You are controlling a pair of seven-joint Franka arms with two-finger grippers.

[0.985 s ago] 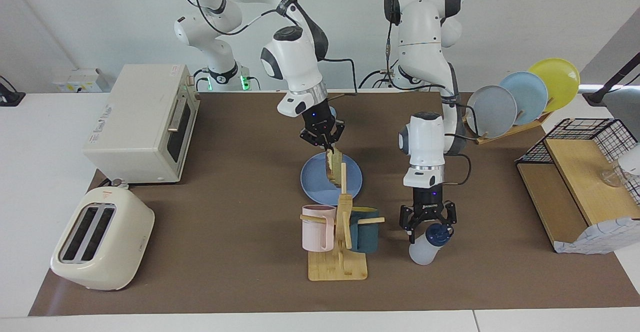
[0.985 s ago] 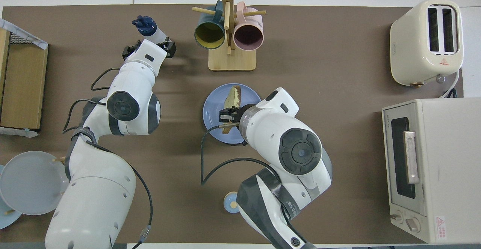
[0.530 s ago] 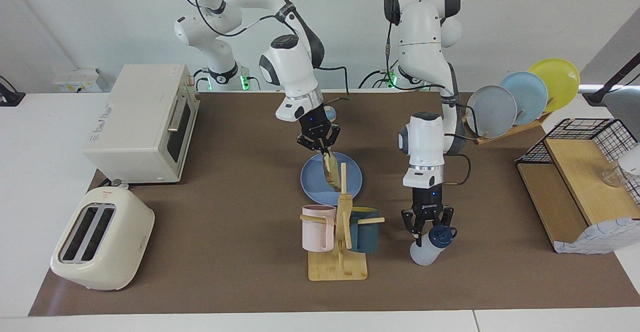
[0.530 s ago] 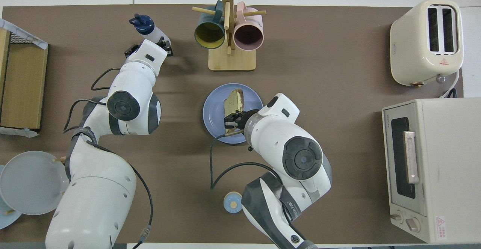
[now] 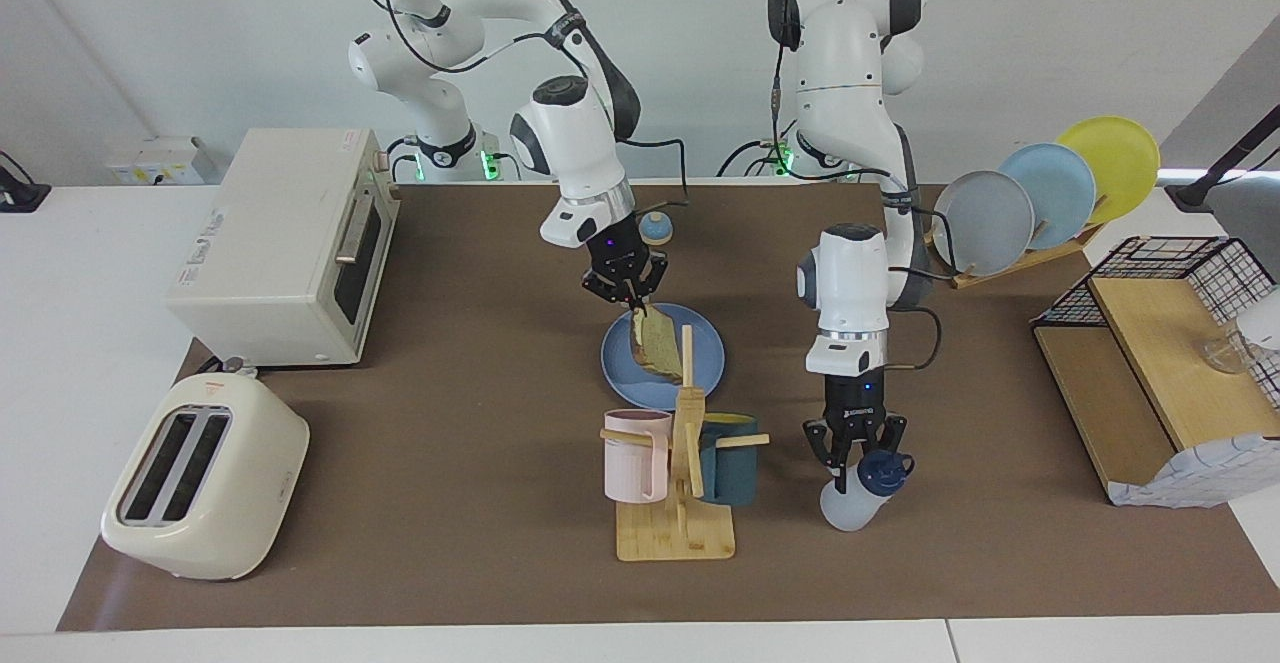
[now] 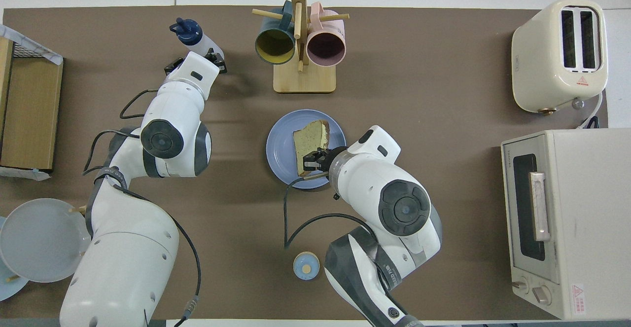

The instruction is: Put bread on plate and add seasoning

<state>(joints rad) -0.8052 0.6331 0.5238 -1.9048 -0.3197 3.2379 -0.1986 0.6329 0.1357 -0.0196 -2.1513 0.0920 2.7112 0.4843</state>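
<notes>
Open brown surface point(image 5: 450, 463) around the blue plate point(image 5: 618, 363) toward the right arm's end, up to the toaster point(image 5: 200, 478) and oven point(image 5: 290, 243). Less room on the plate's edge farther from the robots, with the mug rack point(image 5: 680, 503) just beside it, pink and teal mugs hung on its pegs. Bread point(image 5: 660, 348) leaning on the plate, one corner pinched by the right pincer point(image 5: 625, 288), lower edge apparently down on the plate. Left pincer point(image 5: 855, 443) narrowed around the seasoning point(image 5: 858, 491), held tilted beside the mug rack, toward the left arm's end. Grey, light blue and yellow plates upright in the plate rack point(image 5: 1010, 261) beside the left arm. Small blue bell point(image 6: 305, 265) close to the robots.
</notes>
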